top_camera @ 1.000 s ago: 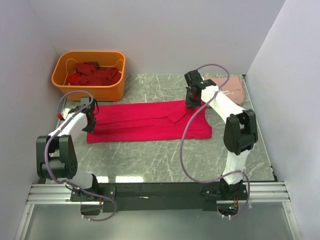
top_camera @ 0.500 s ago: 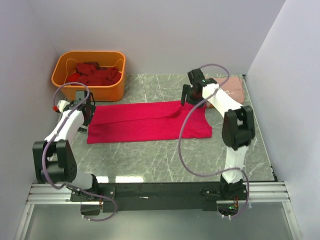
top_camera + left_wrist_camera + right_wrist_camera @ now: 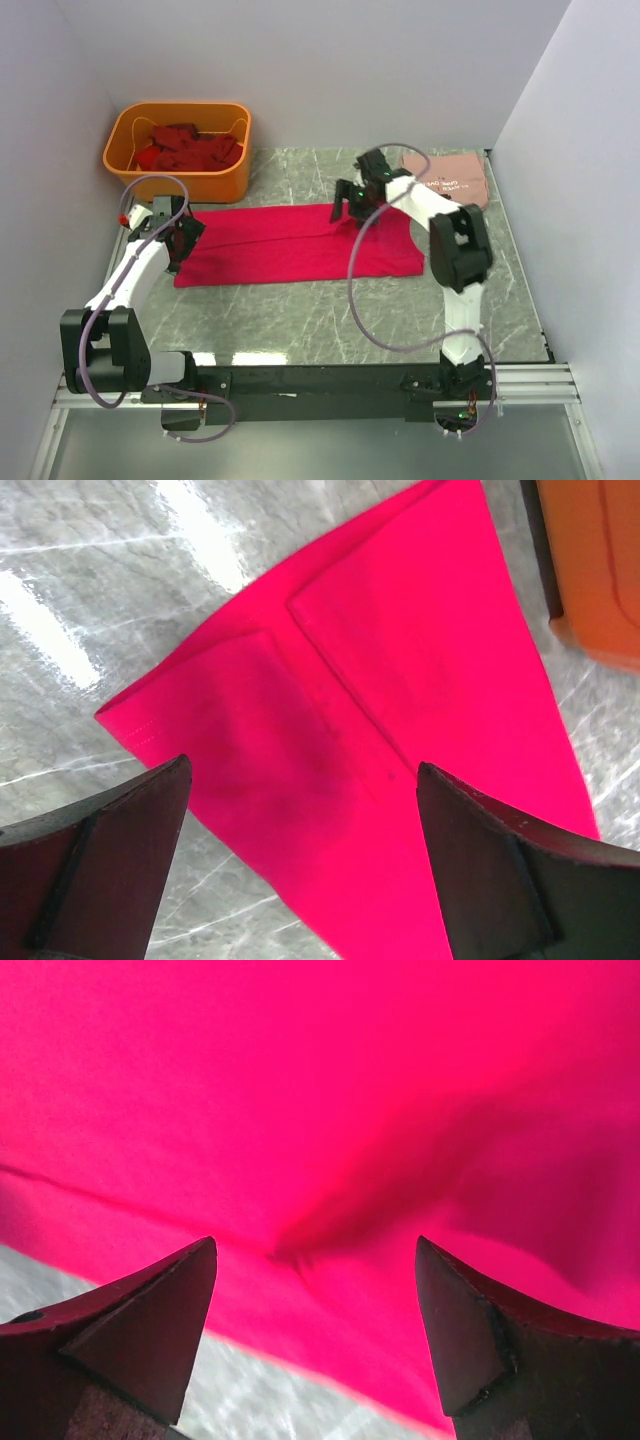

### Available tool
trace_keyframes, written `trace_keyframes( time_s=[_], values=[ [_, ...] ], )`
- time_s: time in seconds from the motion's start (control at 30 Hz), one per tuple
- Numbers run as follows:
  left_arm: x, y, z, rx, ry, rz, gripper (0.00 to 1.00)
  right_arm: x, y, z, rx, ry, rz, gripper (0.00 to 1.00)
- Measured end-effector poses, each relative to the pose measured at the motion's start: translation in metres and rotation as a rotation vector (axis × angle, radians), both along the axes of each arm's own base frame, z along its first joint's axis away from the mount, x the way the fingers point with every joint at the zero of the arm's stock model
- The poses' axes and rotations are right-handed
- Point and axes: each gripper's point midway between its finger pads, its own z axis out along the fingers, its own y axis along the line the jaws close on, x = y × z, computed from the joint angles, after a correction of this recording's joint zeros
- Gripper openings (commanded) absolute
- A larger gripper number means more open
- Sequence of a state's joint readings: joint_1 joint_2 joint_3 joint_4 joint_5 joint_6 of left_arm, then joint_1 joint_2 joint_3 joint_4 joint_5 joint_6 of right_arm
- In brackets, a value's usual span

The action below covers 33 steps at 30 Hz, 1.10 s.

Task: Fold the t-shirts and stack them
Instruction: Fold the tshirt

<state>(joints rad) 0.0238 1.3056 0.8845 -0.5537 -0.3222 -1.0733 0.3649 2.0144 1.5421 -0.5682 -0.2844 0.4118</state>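
L gripper [image 3: 302, 770], R gripper [image 3: 315, 1245] released crimson tee [image 3: 290, 245] onto marble tabletop [image 3: 300, 320], white walls [image 3: 330, 70].

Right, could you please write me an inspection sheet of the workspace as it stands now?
Surface: grey marbled table, glare near the front edge.
Job's things: crimson t-shirt lying flat, partly folded; salmon t-shirt folded at far right; dark red t-shirts heaped in the orange tub.
Clutter: nothing seen.
Grippers: left gripper open above the crimson t-shirt's left end; right gripper open above its far edge; neither holds cloth.
Cables: cables loop off each arm; the right one crosses over the crimson t-shirt.
Surroundings: white walls on three sides.
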Motion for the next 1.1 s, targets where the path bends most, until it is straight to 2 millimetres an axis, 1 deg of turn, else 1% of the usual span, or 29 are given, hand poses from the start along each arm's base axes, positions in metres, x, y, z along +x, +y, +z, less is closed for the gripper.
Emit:
trace_keyframes(
  time_s=[0.1,0.2,0.23,0.3,0.33,0.4,0.47,0.53,0.6,0.67,0.7,0.77,0.83,0.9,0.97,1.0,1.07,1.1],
  values=[
    [-0.001,-0.002,0.000,0.005,0.007,-0.018,0.99,0.035,0.030,-0.011,0.044,-0.013,0.015,0.87],
    [-0.005,-0.001,0.004,0.020,0.008,-0.033,0.99,0.061,0.053,-0.019,0.084,-0.023,0.016,0.88],
    [-0.007,0.001,0.006,0.030,0.008,-0.032,1.00,0.067,0.058,-0.021,0.092,-0.025,0.016,0.88],
    [-0.012,0.003,0.011,0.042,0.005,-0.030,0.99,0.074,0.062,-0.018,0.102,-0.033,0.010,0.88],
    [-0.013,0.003,0.015,0.045,-0.004,-0.032,0.99,0.074,0.061,-0.017,0.103,-0.034,0.007,0.88],
    [-0.013,0.002,0.025,0.047,-0.042,-0.046,0.99,0.073,0.059,-0.006,0.102,-0.060,-0.001,0.88],
    [-0.009,-0.001,0.030,0.038,-0.076,-0.062,0.99,0.058,0.045,0.003,0.075,-0.073,-0.025,0.88],
    [-0.001,-0.006,0.031,0.029,-0.107,-0.091,0.99,0.037,0.030,0.011,0.048,-0.079,-0.053,0.88],
    [0.009,-0.012,0.024,0.009,-0.115,-0.131,0.99,0.014,0.015,0.020,0.027,-0.087,-0.079,0.88],
    [0.021,-0.019,0.010,-0.015,-0.098,-0.171,0.99,-0.008,0.000,0.021,0.004,-0.087,-0.102,0.88],
    [0.025,-0.022,0.000,-0.026,-0.077,-0.188,1.00,-0.017,-0.008,0.019,-0.016,-0.084,-0.118,0.88],
    [0.032,-0.028,-0.026,-0.052,-0.013,-0.218,0.99,-0.035,-0.023,0.006,-0.063,-0.057,-0.148,0.88],
    [0.033,-0.033,-0.050,-0.075,0.045,-0.234,0.99,-0.052,-0.038,-0.013,-0.112,-0.015,-0.174,0.88],
    [0.029,-0.037,-0.064,-0.096,0.081,-0.246,0.99,-0.068,-0.051,-0.031,-0.154,0.034,-0.199,0.88],
    [0.029,-0.041,-0.068,-0.095,0.077,-0.257,1.00,-0.076,-0.060,-0.041,-0.186,0.071,-0.219,0.88],
    [0.029,-0.045,-0.067,-0.095,0.065,-0.263,0.99,-0.075,-0.063,-0.043,-0.192,0.080,-0.230,0.88],
    [0.025,-0.053,-0.068,-0.092,0.055,-0.276,1.00,-0.064,-0.062,-0.044,-0.199,0.086,-0.237,0.88],
    [0.022,-0.057,-0.068,-0.093,0.053,-0.280,0.99,-0.055,-0.060,-0.043,-0.200,0.087,-0.239,0.88]
  ],
)
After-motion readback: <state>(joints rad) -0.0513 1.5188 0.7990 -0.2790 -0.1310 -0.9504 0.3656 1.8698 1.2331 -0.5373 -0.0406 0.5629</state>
